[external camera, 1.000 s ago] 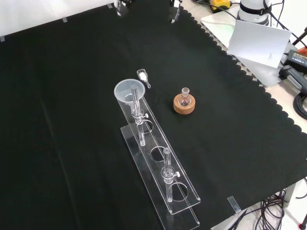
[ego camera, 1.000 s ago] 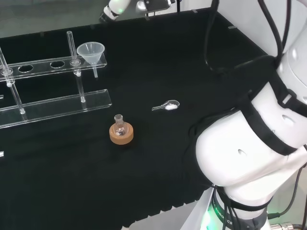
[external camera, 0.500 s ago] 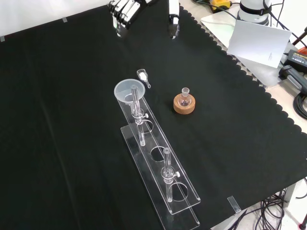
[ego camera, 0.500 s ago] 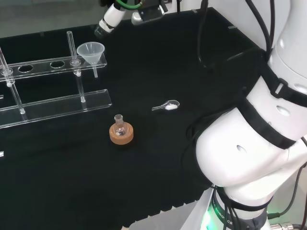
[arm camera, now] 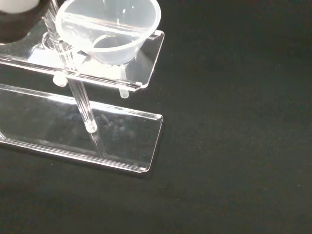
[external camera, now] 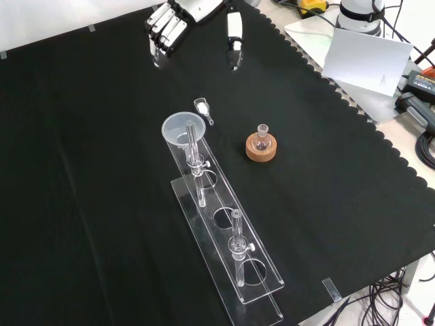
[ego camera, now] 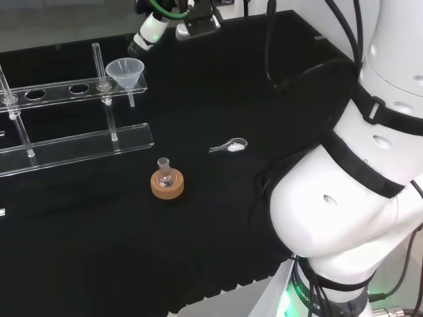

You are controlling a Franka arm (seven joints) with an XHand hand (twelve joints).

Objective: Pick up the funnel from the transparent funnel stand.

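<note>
One clear funnel [ego camera: 125, 70] sits in the end hole of the transparent funnel stand [ego camera: 73, 146], in the upper left of the head view; its cone rests on the stand's top plate and its spout hangs down through the plate. In the front view the funnel [external camera: 181, 129] is a little above and left of the frame's middle, at the upper end of the stand [external camera: 228, 238], which runs from there down toward the lower right. The wrist view shows the funnel [arm camera: 109, 28] close up, seated at the corner end of the stand's top plate [arm camera: 141, 73], with the base plate below it on the black cloth.

At the top of the front view the robot hand [external camera: 178, 19] hangs above the tabletop [external camera: 81, 190], well apart from the funnel, nothing in it, with its fingers [external camera: 162, 30] straight and pointing down and its thumb [external camera: 234, 39] spread away to the right. In the head view the robot hand [ego camera: 149, 32] shows at the top edge, just above and right of the funnel.

A small round flask on a cork ring [ego camera: 166, 184] stands near the head view's middle, below and right of the stand. In the front view it [external camera: 262, 147] lies right of the funnel. A small clear scoop [ego camera: 229, 146] lies farther right in the head view; in the front view it [external camera: 202, 109] is just above the funnel.
</note>
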